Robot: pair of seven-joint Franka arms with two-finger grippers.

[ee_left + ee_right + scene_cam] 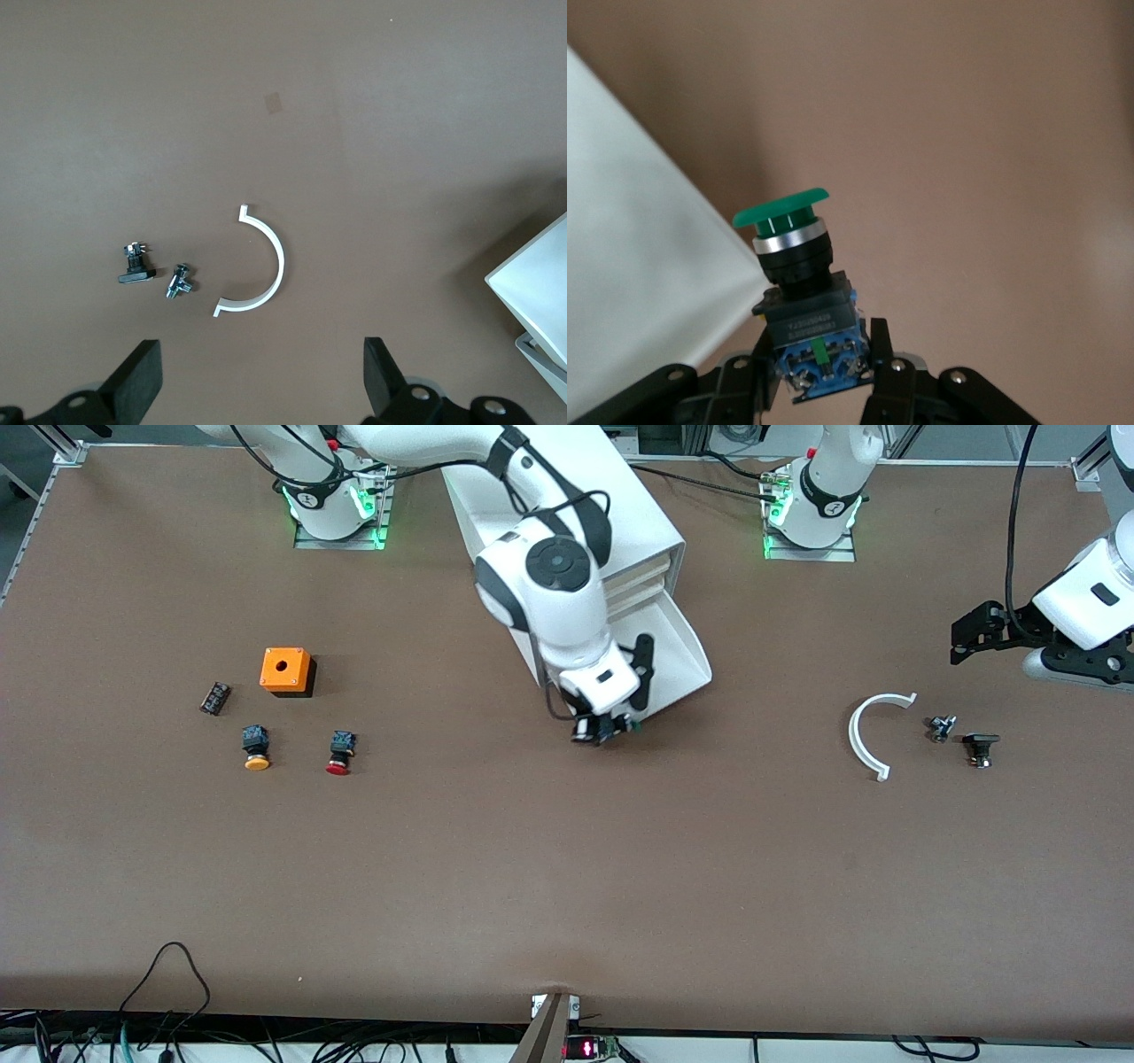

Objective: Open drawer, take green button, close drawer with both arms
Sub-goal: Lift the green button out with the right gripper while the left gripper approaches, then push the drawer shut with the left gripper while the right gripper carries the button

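On my screens the right claw [611,729] hangs over the bare brown counter [567,886], just off the front corner of the drawer [678,651], the wide shallow white plastic tray pulled out from the bottom of the white boxy cabinet [620,514]. Its fingers are clamped on the button [799,283]: I see a round, smooth dark-green cap, a ribbed silver collar under it, then a black neck and a blocky black-and-blue body with small screw terminals. In the right wrist view the fingers [877,354] pinch that blue block from both sides, and the cap points away from the claw, at about twelve o'clock in that picture. The drawer's flat white surface fills the nine o'clock side of the same picture.

The left claw [961,642] waits over the counter at the left arm's end, its black fingers [142,376] spread wide. From the front, at about seven o'clock of it, lie a thin white plastic half-ring [873,731], a small metal fitting [940,728] and a black-capped metal part [980,747], all apart from each other.

The counter looks matte and faintly grained.
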